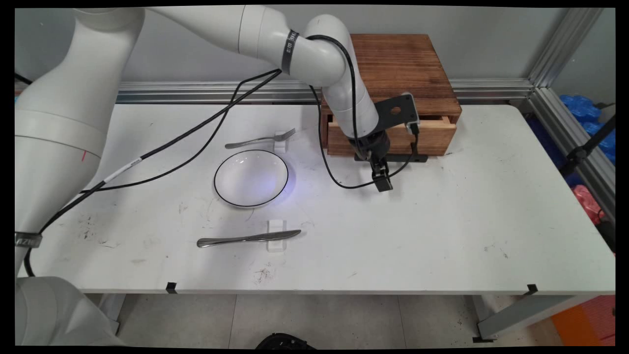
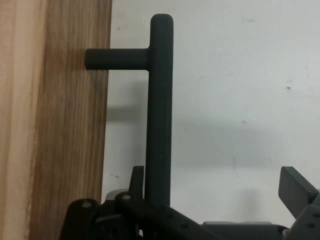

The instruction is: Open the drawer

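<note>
A wooden box (image 1: pixel 403 69) stands at the back of the table, with a drawer front (image 1: pixel 432 137) in its lower part. A black bar handle (image 1: pixel 417 158) runs across that front. My gripper (image 1: pixel 382 178) points down just in front of the handle, near its left half. In the hand view the handle (image 2: pixel 160 100) stands on a short post off the wood (image 2: pixel 65 130). The bar lies between my open fingers, close beside the left fingertip (image 2: pixel 137 177) and far from the right fingertip (image 2: pixel 297 190). Nothing is gripped.
A white plate with a dark rim (image 1: pixel 221 196) sits left of the gripper. A fork (image 1: pixel 260 140) lies behind it and a knife (image 1: pixel 248 239) in front, each on a small white rest. Black cables (image 1: pixel 196 128) hang over the table's left half.
</note>
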### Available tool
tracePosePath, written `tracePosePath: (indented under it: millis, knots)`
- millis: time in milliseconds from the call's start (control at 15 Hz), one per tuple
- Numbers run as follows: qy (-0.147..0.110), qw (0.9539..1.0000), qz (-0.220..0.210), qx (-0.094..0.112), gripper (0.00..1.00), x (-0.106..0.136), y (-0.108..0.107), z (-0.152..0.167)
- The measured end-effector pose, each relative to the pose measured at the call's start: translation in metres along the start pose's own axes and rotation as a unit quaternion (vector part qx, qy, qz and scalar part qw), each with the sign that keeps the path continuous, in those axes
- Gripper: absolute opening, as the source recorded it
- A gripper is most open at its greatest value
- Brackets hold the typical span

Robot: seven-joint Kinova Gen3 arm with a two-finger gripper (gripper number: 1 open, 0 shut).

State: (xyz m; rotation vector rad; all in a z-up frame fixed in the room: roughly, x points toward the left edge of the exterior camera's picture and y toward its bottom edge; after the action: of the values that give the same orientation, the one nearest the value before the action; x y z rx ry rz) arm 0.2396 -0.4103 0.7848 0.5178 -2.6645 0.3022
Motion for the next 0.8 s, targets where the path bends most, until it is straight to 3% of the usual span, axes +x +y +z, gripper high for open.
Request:
tracePosePath:
  millis: [800]
  knots:
    - [-0.008,0.9997,-0.014,-0.018,1.0,0.003,0.045,-0.011]
